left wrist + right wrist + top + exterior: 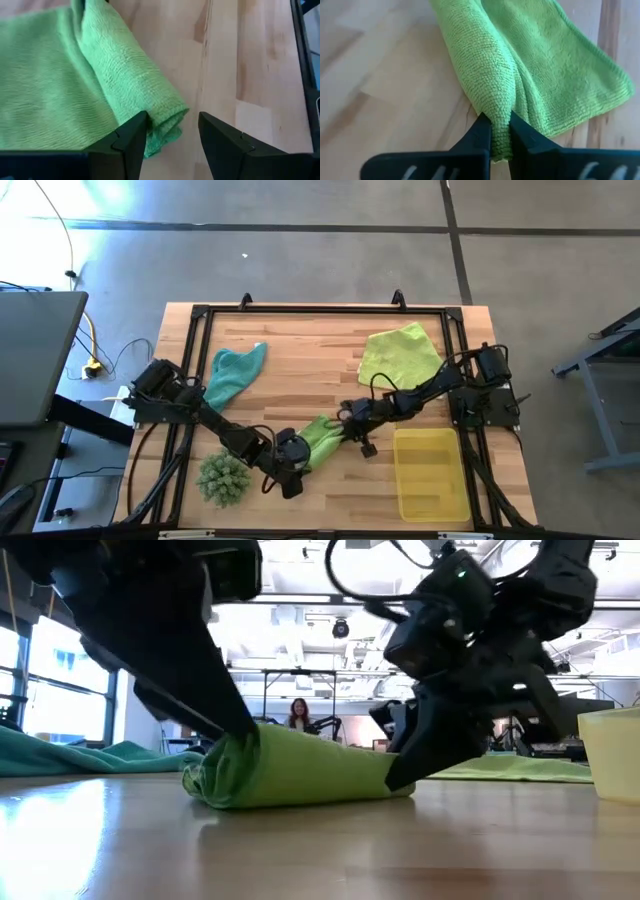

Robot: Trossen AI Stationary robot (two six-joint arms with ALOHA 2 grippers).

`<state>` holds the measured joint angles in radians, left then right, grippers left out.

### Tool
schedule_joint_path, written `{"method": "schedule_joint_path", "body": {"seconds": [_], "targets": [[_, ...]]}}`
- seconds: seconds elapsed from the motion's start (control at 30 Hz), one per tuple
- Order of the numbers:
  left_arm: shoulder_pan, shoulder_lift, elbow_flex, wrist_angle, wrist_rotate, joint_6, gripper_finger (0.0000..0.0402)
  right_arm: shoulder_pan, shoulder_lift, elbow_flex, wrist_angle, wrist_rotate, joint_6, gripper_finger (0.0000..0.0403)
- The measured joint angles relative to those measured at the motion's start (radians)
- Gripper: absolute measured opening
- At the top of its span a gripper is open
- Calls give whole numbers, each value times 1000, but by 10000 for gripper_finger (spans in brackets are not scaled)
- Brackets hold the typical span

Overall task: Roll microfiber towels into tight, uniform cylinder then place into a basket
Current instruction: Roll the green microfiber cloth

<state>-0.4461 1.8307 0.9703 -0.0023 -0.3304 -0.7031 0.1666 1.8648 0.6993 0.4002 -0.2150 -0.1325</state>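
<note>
1. I saw the bright green towel [322,436] lying partly rolled on the wooden table [300,370], between my two grippers and just left of the basket.
2. My right gripper [501,131] was clenched on one end of that roll, pinching a fold of cloth between its fingers.
3. My left gripper [172,131] sat at the other end, fingers spread, one finger against the roll and nothing gripped.
4. The basket [432,472], a translucent yellow bin near the right front corner, had no towels inside it.
5. The teal towel [233,372] lay loose toward the left rear, and the pale yellow-green towel [400,352] lay loose toward the right rear, well apart from the basket.
6. A spiky green ball [222,477] sat just beside my left arm at the front.
</note>
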Motion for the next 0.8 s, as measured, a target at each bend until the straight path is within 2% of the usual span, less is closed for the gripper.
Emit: {"method": "schedule_joint_path", "body": {"seconds": [0.13, 0.3, 0.5, 0.8], "targets": [[0, -36, 2, 5, -80, 52, 168, -36, 1, 50, -96, -95, 96, 6], [2, -43, 3, 14, -149, 69, 168, -46, 1, 149, -293, -133, 154, 6], [3, -33, 2, 4, -149, 3, 168, -57, 3, 250, -491, -146, 212, 5], [3, -33, 2, -47, -175, -113, 168, -81, 6, 309, -559, -187, 214, 15]]}}
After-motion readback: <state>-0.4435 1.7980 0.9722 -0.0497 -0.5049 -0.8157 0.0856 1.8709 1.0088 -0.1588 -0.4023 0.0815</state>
